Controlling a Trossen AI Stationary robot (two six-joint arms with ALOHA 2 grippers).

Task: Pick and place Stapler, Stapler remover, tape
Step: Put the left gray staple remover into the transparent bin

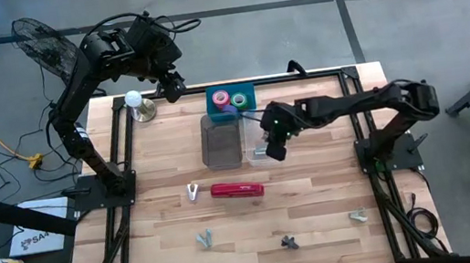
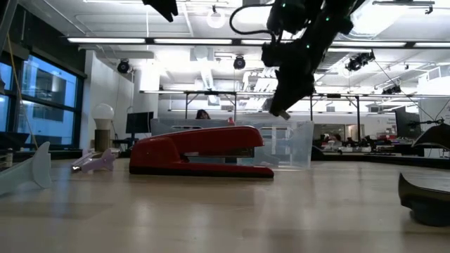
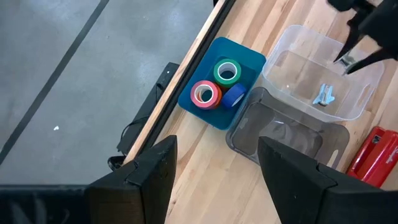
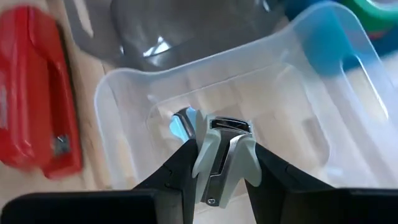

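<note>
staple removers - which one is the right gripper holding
The pale grey staple remover, pinched in the right gripper above the clear bin. A blue one lies inside that bin; the others sit loose on the table.

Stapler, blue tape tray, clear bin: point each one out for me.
stapler [image 1: 237, 189], high view, middle of its red body.
blue tray [image 3: 211, 117], left wrist view, near rim.
clear bin [image 4: 323, 146], right wrist view, side wall.

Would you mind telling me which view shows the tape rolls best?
The left wrist view: the tape rolls sit unobstructed in the blue bin. The high view shows them small; the right wrist view catches only a green edge; the low view shows none.
</note>
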